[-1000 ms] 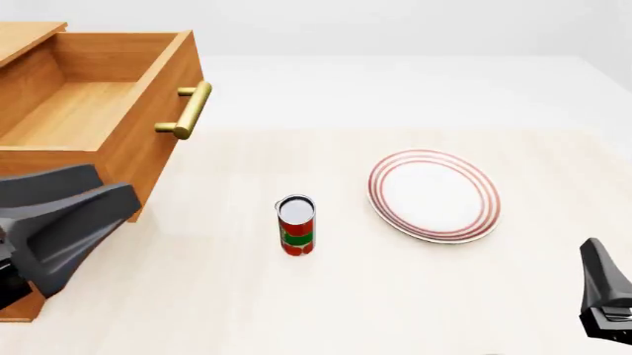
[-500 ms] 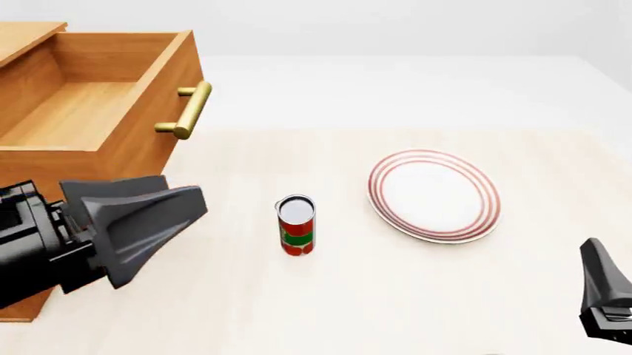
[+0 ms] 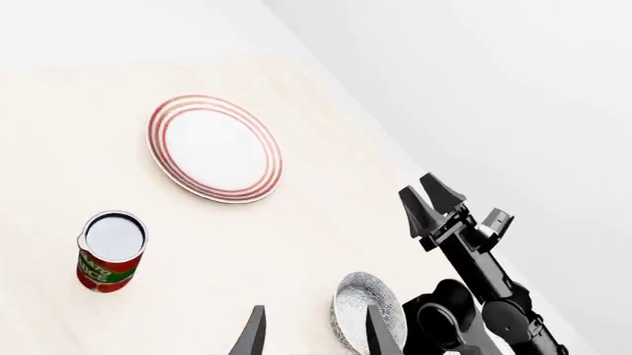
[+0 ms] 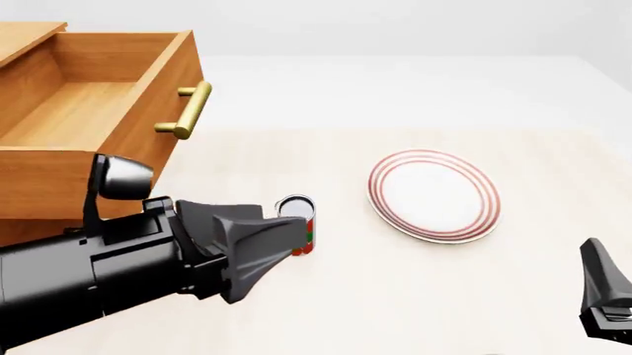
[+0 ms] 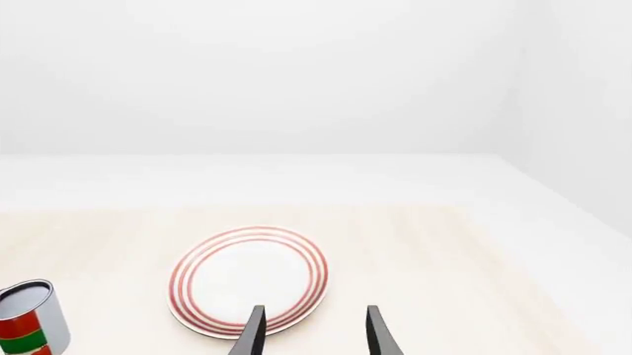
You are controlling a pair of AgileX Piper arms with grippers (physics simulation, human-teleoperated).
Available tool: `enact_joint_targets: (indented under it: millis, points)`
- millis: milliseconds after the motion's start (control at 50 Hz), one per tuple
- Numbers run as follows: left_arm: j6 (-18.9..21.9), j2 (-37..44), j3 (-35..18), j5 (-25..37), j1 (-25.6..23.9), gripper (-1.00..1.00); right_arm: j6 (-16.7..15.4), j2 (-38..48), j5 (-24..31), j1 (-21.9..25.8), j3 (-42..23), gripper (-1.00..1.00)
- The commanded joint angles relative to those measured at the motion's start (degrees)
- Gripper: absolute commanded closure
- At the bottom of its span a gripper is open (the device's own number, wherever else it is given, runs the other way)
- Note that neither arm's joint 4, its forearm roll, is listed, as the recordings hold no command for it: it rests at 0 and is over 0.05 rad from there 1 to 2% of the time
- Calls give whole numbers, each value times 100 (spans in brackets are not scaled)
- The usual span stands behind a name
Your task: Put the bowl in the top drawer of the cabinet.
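One step looks done, judging by the cabinet (image 4: 20, 44) left of and beyond the can (image 4: 294, 209): top drawer (image 4: 89, 111) pulled out and bare inside, boxy orange-brown wood, long brass bar handle. Leaves grasping, lifting and dropping in still to do. Shows the left gripper (image 3: 314, 336) just in front of the can, dark fingers spread, nothing between; the right gripper (image 5: 314, 334) well right of the can, likewise parted and empty. Puts the flat, red-ringed plate (image 4: 433, 195) right of the can. Finds the bowl (image 3: 354, 314), round, deep, densely patterned ceramic, on the table nearer the arms than the can, outside the front view.
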Motion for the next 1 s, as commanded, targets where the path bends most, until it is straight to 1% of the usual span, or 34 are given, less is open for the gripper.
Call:
enact_joint_targets:
  millis: [20,300,560,640,700,720,820,1000]
  points:
    - [-167,444,-22,-285,-260,-100,0,0,-1,-1,0,-100]
    - [-471,914,63,-694,-429,-100,0,0,-1,1,0,-100]
    - [-890,1416,-6,-944,-598,-100,0,0,0,0,0,-100]
    - [-1119,1658,-32,-1095,-718,-100,0,0,1,0,0,-100]
    - [-1152,1806,-93,-1149,-774,-100,0,0,0,1,0,-100]
    - [-1225,1880,-103,-1189,-824,-100,-1,0,0,1,0,-100]
    - [-1345,2146,-191,-1291,-946,-100,-1,0,1,0,0,-100]
    - [-1670,2419,-64,-1557,-940,-100,-1,0,-1,1,0,-100]
